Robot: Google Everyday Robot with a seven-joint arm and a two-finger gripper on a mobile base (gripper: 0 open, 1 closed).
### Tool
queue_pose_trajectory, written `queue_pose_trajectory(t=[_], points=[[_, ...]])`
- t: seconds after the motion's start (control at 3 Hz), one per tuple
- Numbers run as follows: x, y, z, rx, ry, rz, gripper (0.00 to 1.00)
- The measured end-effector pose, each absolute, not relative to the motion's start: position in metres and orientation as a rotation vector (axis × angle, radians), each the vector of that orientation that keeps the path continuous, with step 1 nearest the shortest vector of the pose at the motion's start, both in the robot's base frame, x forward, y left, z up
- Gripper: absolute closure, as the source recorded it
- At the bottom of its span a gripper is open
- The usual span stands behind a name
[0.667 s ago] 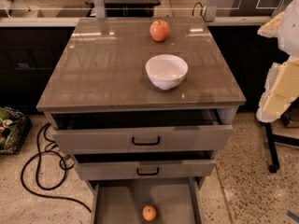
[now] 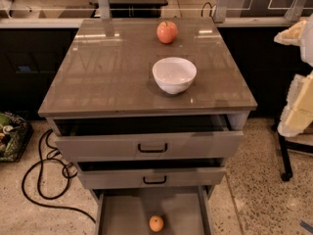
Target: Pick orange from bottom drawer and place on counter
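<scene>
The orange (image 2: 156, 223) lies in the open bottom drawer (image 2: 122, 214), well below the bowl (image 2: 174, 75). The arm (image 2: 301, 102) stands right of the bowl. The end effector is out of view, so I cannot tell its state.

The cream-white arm (image 2: 300, 105) stands at the right edge, partly cropped; the gripper is out of view.

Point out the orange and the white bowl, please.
orange (image 2: 156, 223), camera view, centre of the fruit.
white bowl (image 2: 174, 71), camera view, its inside.
tool, not visible in the camera view.
</scene>
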State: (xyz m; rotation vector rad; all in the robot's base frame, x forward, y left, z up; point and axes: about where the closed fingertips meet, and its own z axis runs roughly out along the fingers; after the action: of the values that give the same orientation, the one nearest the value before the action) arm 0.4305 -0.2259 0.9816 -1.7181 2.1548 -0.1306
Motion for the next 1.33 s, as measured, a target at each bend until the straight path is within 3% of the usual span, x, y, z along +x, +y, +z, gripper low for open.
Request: queue_pose_trajectory(t=[0.67, 1.33], points=[[0.401, -0.272, 0.946, -1.709, 2.039, -0.019, 0.0], [0.389, -0.285, 0.888, -1.714, 2.106, -0.019, 0.0]])
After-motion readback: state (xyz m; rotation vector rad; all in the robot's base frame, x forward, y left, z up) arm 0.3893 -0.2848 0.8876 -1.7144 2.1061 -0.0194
